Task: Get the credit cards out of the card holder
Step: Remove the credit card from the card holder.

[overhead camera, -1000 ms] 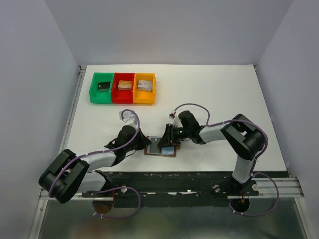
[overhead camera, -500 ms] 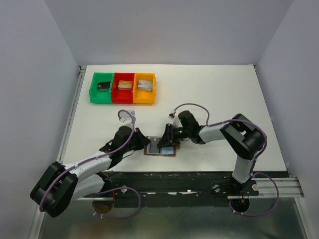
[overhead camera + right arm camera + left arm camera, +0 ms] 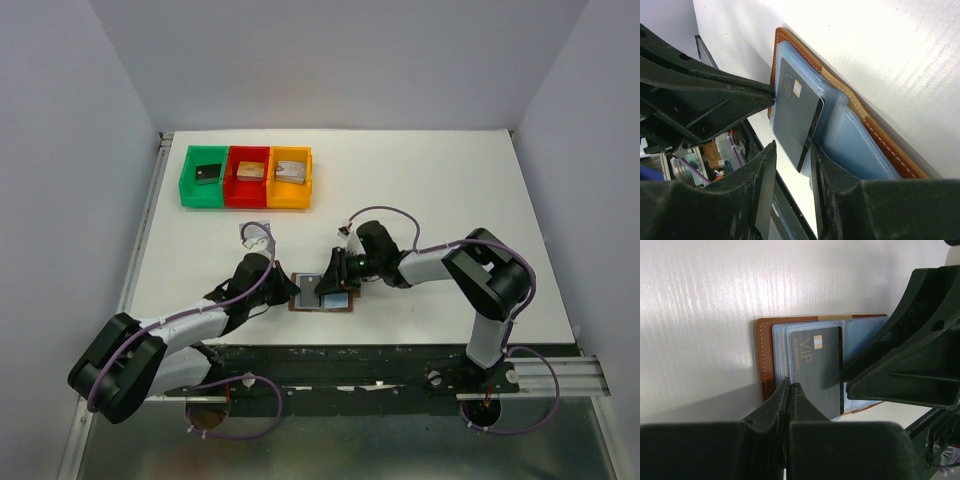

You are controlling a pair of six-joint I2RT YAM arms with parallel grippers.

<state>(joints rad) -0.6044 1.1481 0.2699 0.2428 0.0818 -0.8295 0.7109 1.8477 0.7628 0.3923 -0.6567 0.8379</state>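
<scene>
**Card holder open at near desk edge, both hands on it**

White desk (image 3: 450, 190), grey walls round it. Card holder (image 3: 763, 355) lies open and flat at the near edge, mid-desk, between the two arms. Tan-brown leather with pale stitching along the rim. Inside is a stack of light blue sleeves (image 3: 780, 347) with rounded corners.

One credit card (image 3: 815, 375) lies on top of the sleeves. It is dark grey-black, with "VIP" lettering and a small gold chip near one short end. In the right wrist view its near end looks raised slightly off the sleeve. Can't tell if more cards sit under it.

Left hand (image 3: 789, 385): closed, tips pressed together right at the middle of the card's left long edge, where card and sleeve edges meet. Can't tell if anything is nipped between them.

Right hand (image 3: 793, 146): fingers stand apart, and the card's near end fills the gap between them. Can't tell if they clamp it.

Far left: green tray (image 3: 203, 201), red tray (image 3: 247, 201) and orange tray (image 3: 289, 203), touching in a row, well apart from the card holder. Each holds a small block.
</scene>
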